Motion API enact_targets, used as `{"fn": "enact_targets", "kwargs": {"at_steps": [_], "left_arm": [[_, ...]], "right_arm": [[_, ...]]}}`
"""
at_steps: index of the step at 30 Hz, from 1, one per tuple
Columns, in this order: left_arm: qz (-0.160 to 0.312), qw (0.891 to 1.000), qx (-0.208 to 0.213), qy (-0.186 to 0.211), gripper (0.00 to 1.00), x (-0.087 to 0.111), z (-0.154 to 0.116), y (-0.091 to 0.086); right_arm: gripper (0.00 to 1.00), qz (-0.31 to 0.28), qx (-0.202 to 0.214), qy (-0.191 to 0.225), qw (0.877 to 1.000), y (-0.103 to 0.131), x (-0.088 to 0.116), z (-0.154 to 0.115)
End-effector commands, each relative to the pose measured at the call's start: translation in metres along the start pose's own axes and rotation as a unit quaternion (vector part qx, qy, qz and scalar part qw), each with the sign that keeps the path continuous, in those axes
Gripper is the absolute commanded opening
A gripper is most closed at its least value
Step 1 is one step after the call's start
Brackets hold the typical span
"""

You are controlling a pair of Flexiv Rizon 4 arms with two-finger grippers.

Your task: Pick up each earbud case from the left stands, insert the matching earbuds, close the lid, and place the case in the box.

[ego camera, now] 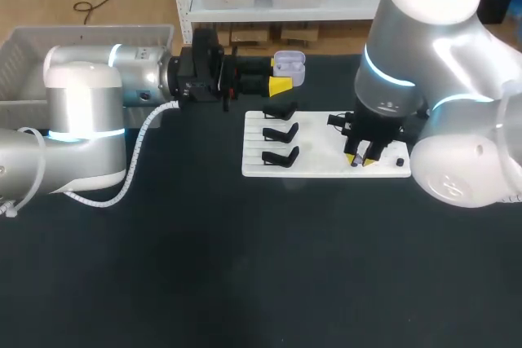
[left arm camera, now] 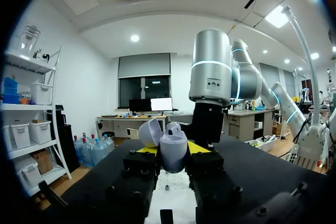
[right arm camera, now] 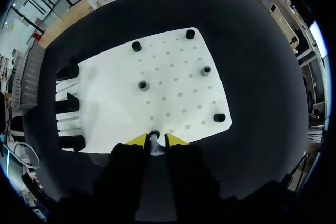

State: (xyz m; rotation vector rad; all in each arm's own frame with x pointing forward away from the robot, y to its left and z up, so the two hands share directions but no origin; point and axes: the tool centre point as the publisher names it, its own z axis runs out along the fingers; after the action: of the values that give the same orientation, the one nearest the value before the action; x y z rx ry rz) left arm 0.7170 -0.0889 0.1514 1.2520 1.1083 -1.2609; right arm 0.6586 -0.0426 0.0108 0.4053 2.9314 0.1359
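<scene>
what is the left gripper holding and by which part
The open earbud case, clamped across the sides of its lower shell by the left gripper; the lid is free.

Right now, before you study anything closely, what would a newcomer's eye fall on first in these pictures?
First, the pale earbud case, lid open, held up in the air by the left gripper. Next, the white board in the middle of the black table, with three black stands along its side nearer the left arm. The right gripper hangs low over the board's edge at a small black peg.
</scene>
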Motion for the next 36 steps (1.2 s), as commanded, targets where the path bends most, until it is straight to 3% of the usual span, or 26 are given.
{"fn": "enact_targets", "kwargs": {"at_steps": [1,11,20,28,30,36], "left_arm": [[0.001,1.000,-0.003,0.000,0.00,0.001,0.000,-0.001],[0.001,1.000,-0.003,0.000,0.00,0.001,0.000,-0.001],[0.001,1.000,-0.003,0.000,0.00,0.001,0.000,-0.001],[0.001,1.000,-0.003,0.000,0.00,0.001,0.000,-0.001],[0.001,1.000,-0.003,0.000,0.00,0.001,0.000,-0.001],[0.001,1.000,-0.003,0.000,0.00,0.001,0.000,-0.001]], "right_arm": [[0.00,0.001,0.001,-0.002,1.000,-0.001,0.001,0.000],[0.00,-0.014,-0.003,-0.020,1.000,0.001,-0.001,-0.032],[0.00,-0.088,-0.022,-0.016,0.996,0.010,-0.014,-0.098],[0.00,-0.209,-0.015,0.041,0.977,0.034,-0.035,-0.153],[0.00,-0.235,-0.022,0.064,0.970,0.040,-0.040,-0.161],[0.00,-0.278,-0.016,0.073,0.957,0.064,-0.044,-0.176]]}}
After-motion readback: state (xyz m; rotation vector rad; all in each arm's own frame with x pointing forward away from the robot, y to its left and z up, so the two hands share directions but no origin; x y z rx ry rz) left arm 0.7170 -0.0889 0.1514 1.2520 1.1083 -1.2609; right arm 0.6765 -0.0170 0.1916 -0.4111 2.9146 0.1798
